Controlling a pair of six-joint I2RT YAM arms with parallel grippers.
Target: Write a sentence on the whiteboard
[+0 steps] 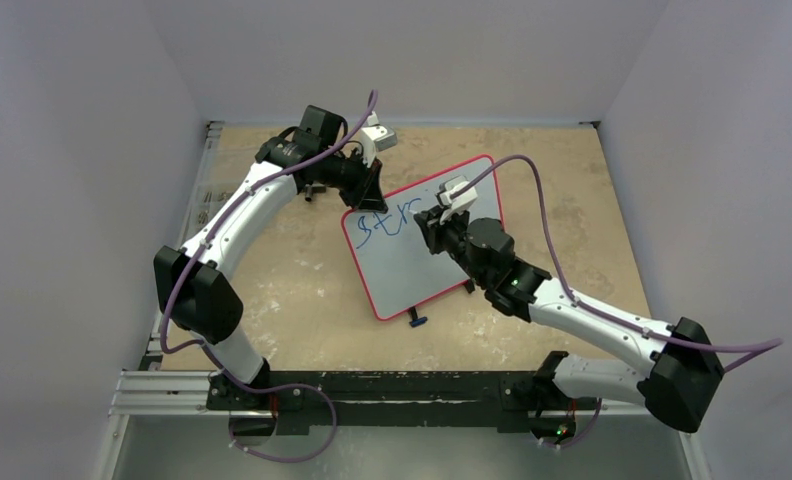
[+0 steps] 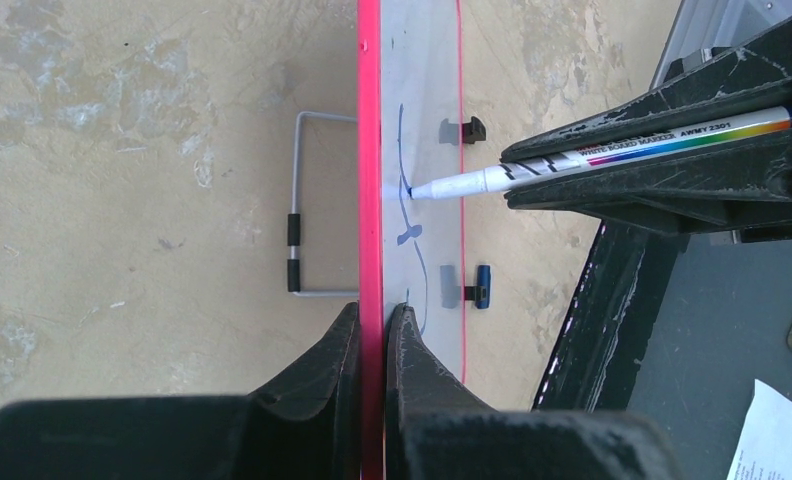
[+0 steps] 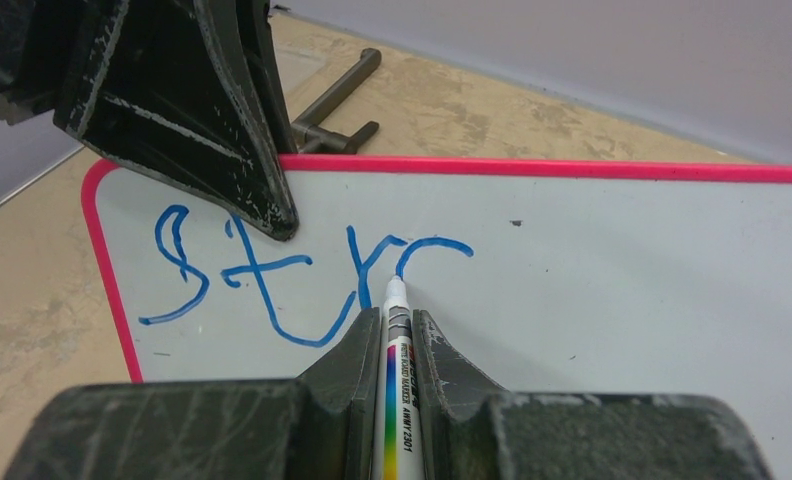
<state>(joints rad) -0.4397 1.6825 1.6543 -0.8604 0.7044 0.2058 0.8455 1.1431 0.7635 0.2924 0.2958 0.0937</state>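
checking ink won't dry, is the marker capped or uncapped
Uncapped: the marker has its bare tip on the whiteboard by the blue letters.

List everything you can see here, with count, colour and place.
whiteboard: one, white with red-pink frame, mid-table
letters "str": three, blue, board's upper left
whiteboard marker: one, white with rainbow stripe, tip on the board
feet: two, one black, one blue, board's near edge
wire stand: one, grey with black grips, behind the board
table: one, mottled tan, under everything
left gripper: one, black, shut on the board's frame
right gripper: one, black, shut on the marker
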